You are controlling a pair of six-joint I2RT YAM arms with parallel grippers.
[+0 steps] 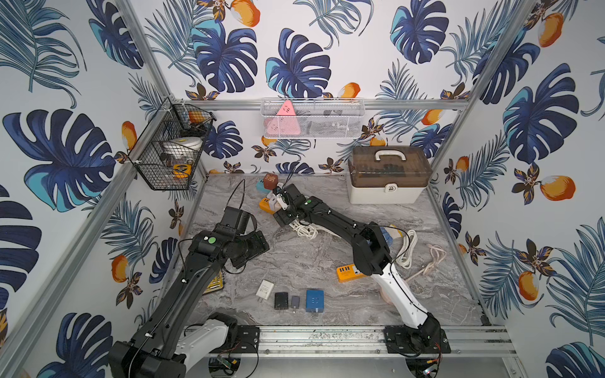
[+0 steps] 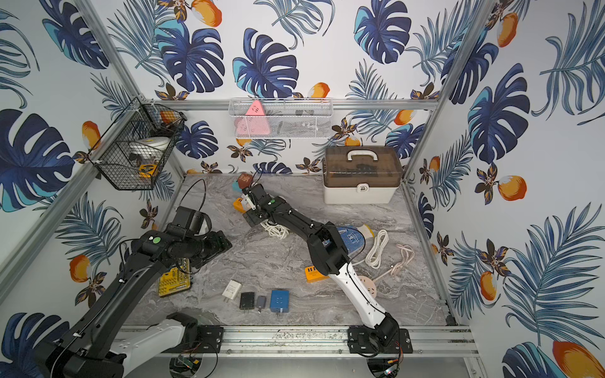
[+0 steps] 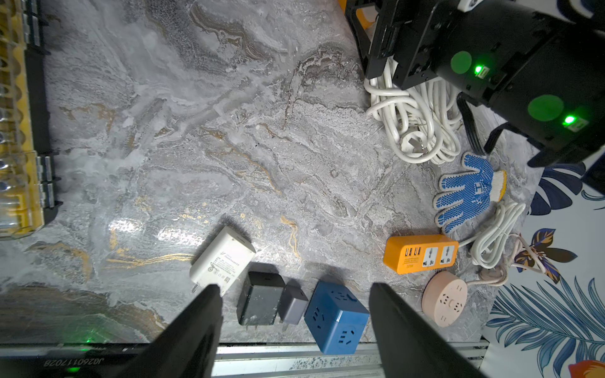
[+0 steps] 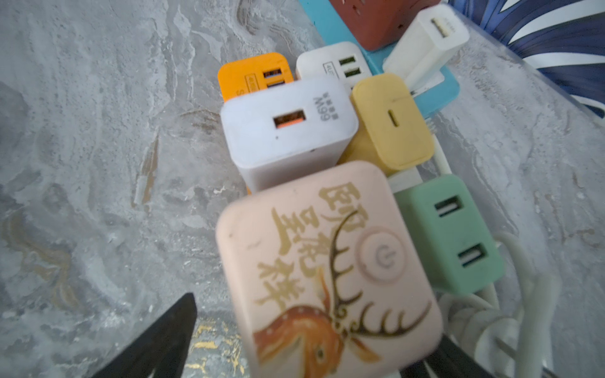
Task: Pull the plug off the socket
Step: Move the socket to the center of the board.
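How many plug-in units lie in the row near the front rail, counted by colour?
White charger: 1
Black charger: 1
Grey charger: 1
Blue cube: 1
Total: 4

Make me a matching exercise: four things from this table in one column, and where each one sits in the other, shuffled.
Things
1. blue cube
2. pink triangle
3. glove
4. box

Places
A. back right corner of the table
B. in the white basket on the back wall
C. near edge, in a row with three chargers
D. beside a coiled white cable

Pairs: 1-C, 2-B, 3-D, 4-A
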